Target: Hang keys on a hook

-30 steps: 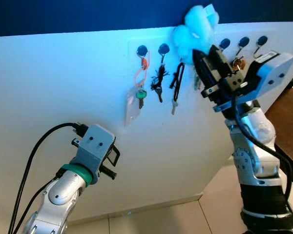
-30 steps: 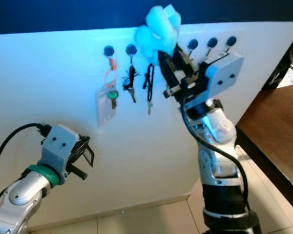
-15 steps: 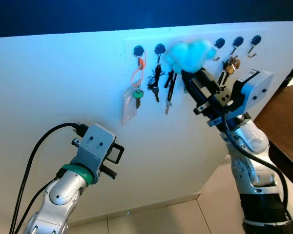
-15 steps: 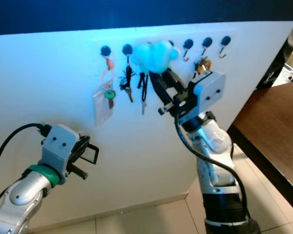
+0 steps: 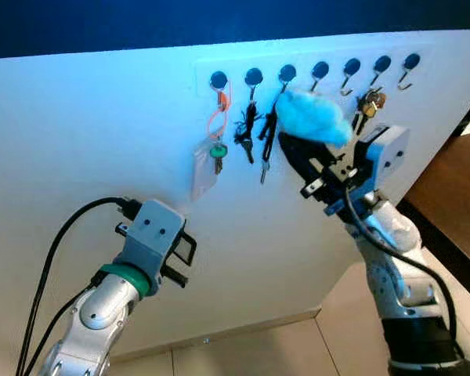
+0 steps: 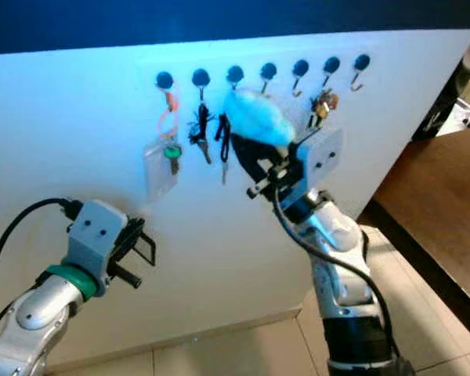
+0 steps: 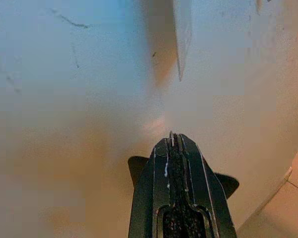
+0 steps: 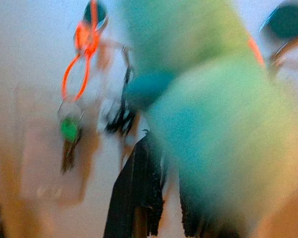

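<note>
Left eye view: a white wall (image 5: 78, 133) carries a row of seven dark round hooks (image 5: 319, 71) along its upper part, under a dark blue band. The first hook from the left (image 5: 218, 80) holds an orange loop (image 5: 222, 117) with a green-capped key (image 5: 218, 153) and a clear card sleeve (image 5: 202, 168). The second hook (image 5: 253, 77) holds a dark bunch of keys (image 5: 247, 133), and the third (image 5: 287, 74) holds a black strap with a key (image 5: 266, 145) at its end. A small brass-coloured bunch (image 5: 369, 102) hangs under the fifth or sixth hook; I cannot tell which.

The right gripper (image 5: 296, 157) is raised in front of the wall, below the third and fourth hooks, with a fluffy light-blue pompom keychain (image 5: 313, 119) at its tip. The pompom sits just under the fourth hook and is not on any hook. The right wrist view is heavily blurred: the pompom (image 8: 213, 114) covers much of it, and the black fingers (image 8: 139, 193) stand apart beneath the fluff with wall showing between them, though any grip on the keychain is hidden.

The left gripper (image 5: 185, 251) is held low and close to the wall, well apart from the hooks. In the left wrist view its fingers (image 7: 176, 168) are pressed together with nothing between them, pointing at the bare wall below the corner of the card sleeve (image 7: 183, 29).

A dark brown table (image 6: 439, 196) stands at the right, and pale floor tiles (image 5: 243, 352) meet the foot of the wall.
</note>
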`<state>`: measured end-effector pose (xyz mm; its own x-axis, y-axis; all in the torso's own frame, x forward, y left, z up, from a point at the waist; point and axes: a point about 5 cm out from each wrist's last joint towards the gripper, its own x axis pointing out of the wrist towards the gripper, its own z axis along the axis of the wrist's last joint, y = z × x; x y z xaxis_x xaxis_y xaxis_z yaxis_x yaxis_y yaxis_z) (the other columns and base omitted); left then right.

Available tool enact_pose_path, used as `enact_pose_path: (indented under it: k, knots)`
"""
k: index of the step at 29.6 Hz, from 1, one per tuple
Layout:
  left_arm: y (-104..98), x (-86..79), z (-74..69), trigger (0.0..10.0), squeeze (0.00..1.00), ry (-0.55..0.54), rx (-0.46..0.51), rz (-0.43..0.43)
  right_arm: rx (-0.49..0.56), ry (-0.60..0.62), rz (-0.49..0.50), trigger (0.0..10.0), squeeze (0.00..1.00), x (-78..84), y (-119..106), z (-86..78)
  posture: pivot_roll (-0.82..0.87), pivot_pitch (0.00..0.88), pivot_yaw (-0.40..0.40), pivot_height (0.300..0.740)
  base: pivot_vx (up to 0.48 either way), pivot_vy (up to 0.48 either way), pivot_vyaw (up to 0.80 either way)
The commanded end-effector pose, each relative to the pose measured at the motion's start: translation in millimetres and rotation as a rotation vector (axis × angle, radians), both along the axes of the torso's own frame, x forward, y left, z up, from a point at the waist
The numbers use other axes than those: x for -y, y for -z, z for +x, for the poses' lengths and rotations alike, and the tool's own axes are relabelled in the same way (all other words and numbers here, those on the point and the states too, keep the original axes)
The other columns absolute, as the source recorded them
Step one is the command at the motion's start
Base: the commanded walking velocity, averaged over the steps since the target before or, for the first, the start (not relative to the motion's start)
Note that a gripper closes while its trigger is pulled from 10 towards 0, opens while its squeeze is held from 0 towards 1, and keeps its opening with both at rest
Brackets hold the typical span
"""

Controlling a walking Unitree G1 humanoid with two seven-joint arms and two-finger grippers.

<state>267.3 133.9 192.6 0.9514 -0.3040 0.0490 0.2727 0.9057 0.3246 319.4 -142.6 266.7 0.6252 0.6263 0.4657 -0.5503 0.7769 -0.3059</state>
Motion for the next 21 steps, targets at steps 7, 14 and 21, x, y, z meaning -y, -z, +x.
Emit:
enact_pose_path:
  k: [7,14,21]
  knots:
    - [4.7,-0.3,-0.2,10.0,0.0,0.002,-0.024,0.001,-0.192,-0.093,-0.152,10.0,0.0,10.8,42.2,-15.6,0.05,0.076,0.101,0.74,0.0,0.0,0.0]
    - [1.1,-1.2,-0.9,10.0,0.0,0.008,-0.002,0.002,-0.417,-0.259,-0.262,10.0,0.0,31.2,75.7,-45.3,0.05,0.085,0.091,0.74,0.0,0.0,0.0]
    - [-16.1,-5.6,1.4,10.0,0.0,0.001,0.085,-0.017,-0.531,-0.136,-0.081,10.0,0.0,61.1,100.0,-49.2,0.04,0.088,0.093,0.74,0.0,0.0,0.0]
